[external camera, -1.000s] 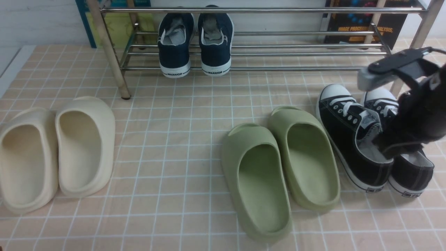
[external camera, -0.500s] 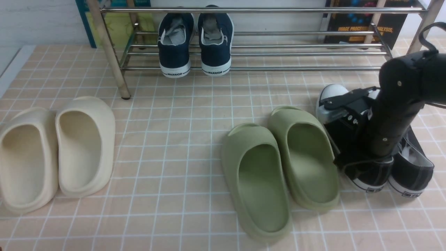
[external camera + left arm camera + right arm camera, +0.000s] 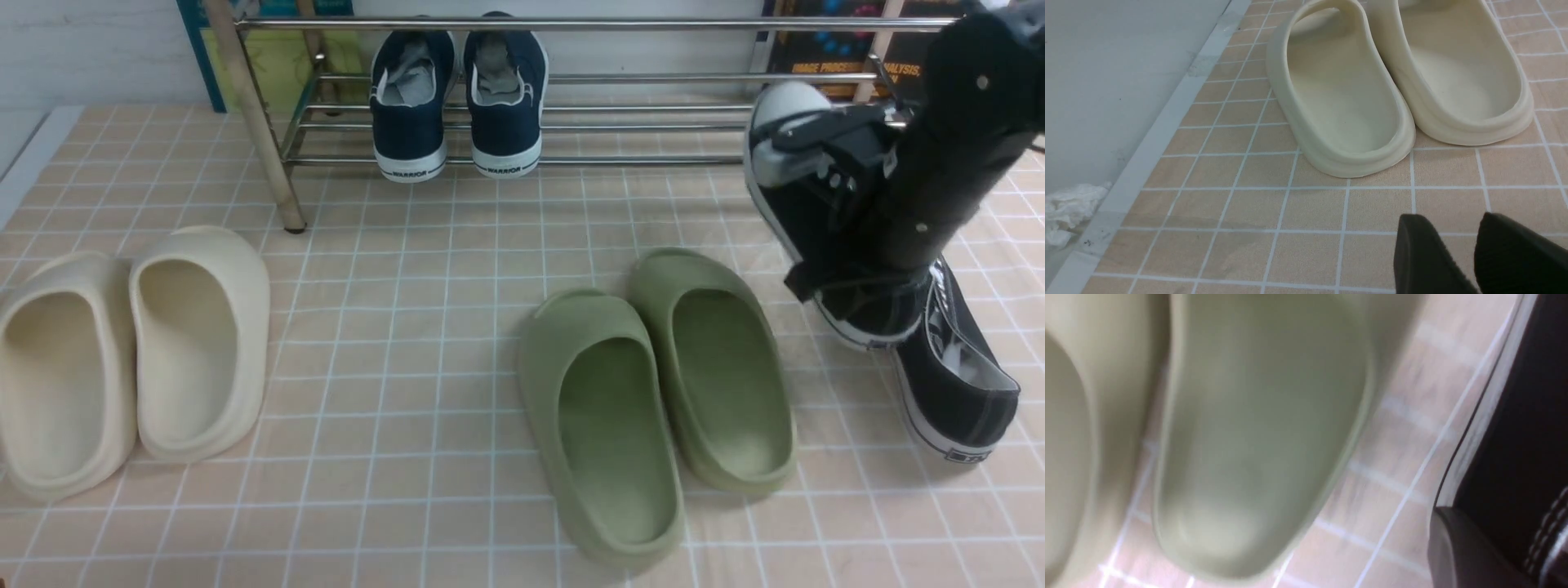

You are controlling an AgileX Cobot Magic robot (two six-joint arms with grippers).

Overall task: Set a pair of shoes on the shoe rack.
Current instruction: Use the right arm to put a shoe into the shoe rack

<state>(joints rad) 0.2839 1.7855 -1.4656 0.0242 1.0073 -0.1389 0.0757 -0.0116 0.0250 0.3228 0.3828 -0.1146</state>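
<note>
My right gripper (image 3: pixel 853 273): pinched on the collar of one black sneaker (image 3: pixel 800 212), which hangs clear of the tiled floor (image 3: pixel 457 343), white toe tipped up before the shoe rack (image 3: pixel 620 24). My right arm (image 3: pixel 947 155): slanting steeply down into it. Second black sneaker (image 3: pixel 955 384): on the floor, just beside. My left gripper (image 3: pixel 1457 261): fingers parted, low over the tiles near the cream slippers (image 3: pixel 1343 102).

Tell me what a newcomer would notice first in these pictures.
The right arm holding one black sneaker off the ground, toe up, stands out first, at the far right in front of the shoe rack. Its mate lies on the tiled floor just below, and green slippers sit mid-floor.
</note>
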